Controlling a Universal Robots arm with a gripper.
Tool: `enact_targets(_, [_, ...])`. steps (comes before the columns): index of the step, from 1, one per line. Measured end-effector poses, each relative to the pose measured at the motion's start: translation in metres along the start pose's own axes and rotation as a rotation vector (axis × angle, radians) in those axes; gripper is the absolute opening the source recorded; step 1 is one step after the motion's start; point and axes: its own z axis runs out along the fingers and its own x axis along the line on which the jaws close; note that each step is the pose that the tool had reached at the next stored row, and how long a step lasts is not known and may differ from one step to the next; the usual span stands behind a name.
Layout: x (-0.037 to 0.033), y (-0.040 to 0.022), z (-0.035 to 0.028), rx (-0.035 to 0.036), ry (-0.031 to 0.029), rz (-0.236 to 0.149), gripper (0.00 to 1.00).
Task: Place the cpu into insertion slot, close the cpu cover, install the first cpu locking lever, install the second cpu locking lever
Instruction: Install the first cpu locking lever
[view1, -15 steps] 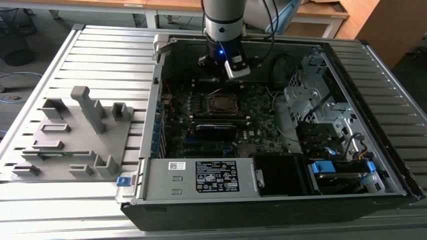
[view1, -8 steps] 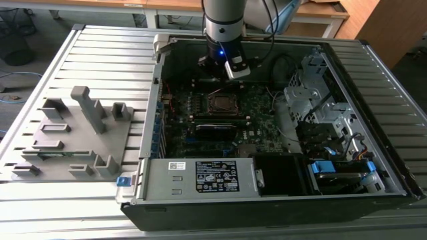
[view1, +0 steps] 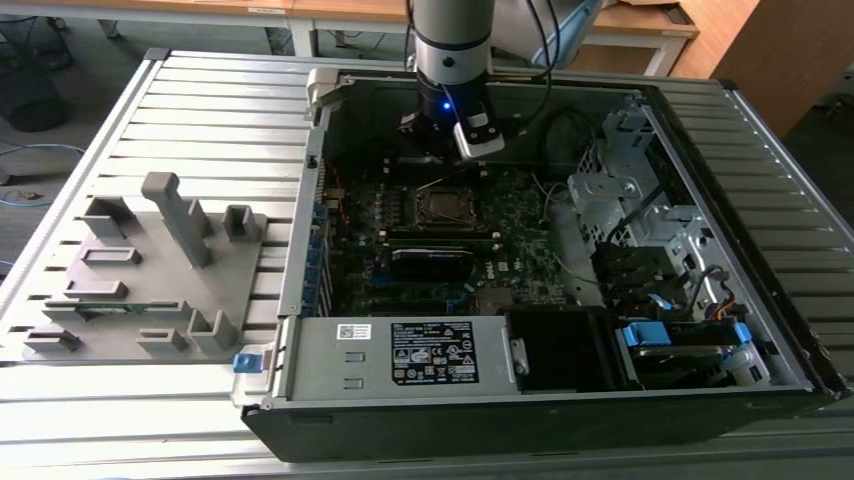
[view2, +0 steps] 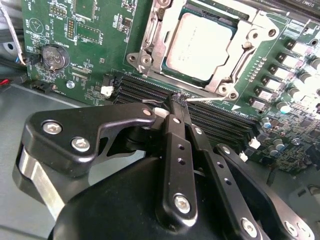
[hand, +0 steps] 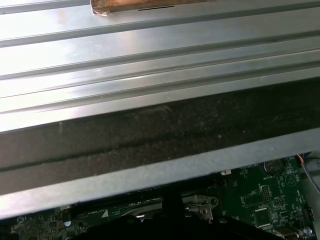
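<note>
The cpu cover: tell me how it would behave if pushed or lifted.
The cpu cover is a thin metal frame with a large cut-out, so probably light and fairly stiff, though prying one edge might bend it. Its bare shiny metal looks slippery. It lies flat around the cpu, so a sideways push would likely not shift it.

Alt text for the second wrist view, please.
The cpu sits in the insertion slot under the closed cpu cover on a green board. The black gripper, fingers together, has its tip at a thin metal lever beside the slot.
</note>
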Motion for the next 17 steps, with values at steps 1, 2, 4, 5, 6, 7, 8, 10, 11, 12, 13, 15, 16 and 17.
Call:
enact_targets(1, [-0.0005, 0.0001, 0.0001, 0.0, 0.0, 0.0, 0.11])
enact_targets(2, [-0.0006, 0.0001, 0.0002, 0.0, 0.0, 0.0, 0.11])
enact_targets(4, [-0.0006, 0.0001, 0.0002, 0.0001, 0.0, 0.0, 0.11])
enact_targets(5, [-0.0006, 0.0001, 0.0002, 0.0002, 0.0001, 0.0, 0.11])
enact_targets(6, [-0.0006, 0.0001, 0.0002, 0.0001, 0.0, 0.0, 0.11])
enact_targets(7, [-0.0006, 0.0001, 0.0002, 0.0001, 0.0001, 0.0, 0.11])
enact_targets(8, [-0.0006, 0.0001, 0.0003, 0.0001, 0.0001, 0.0, 0.11])
enact_targets(10, [-0.0006, 0.0001, 0.0012, -0.0003, -0.0001, 0.0, 0.11])
enact_targets(11, [-0.0005, -0.0001, 0.0017, -0.0001, 0.0, 0.0, 0.11])
enact_targets(12, [-0.0005, -0.0002, 0.0022, 0.0, 0.0, 0.0, 0.11])
enact_targets(13, [-0.0005, -0.0002, 0.0026, 0.0, 0.0, 0.0, 0.11])
enact_targets(15, [-0.0004, -0.0003, 0.0027, 0.0003, 0.0002, 0.0, 0.11])
enact_targets(16, [-0.0004, -0.0003, 0.0028, 0.0004, 0.0002, 0.0, 0.11])
enact_targets(17, [-0.0004, -0.0003, 0.0029, 0.0001, 0.0001, 0.0, 0.11])
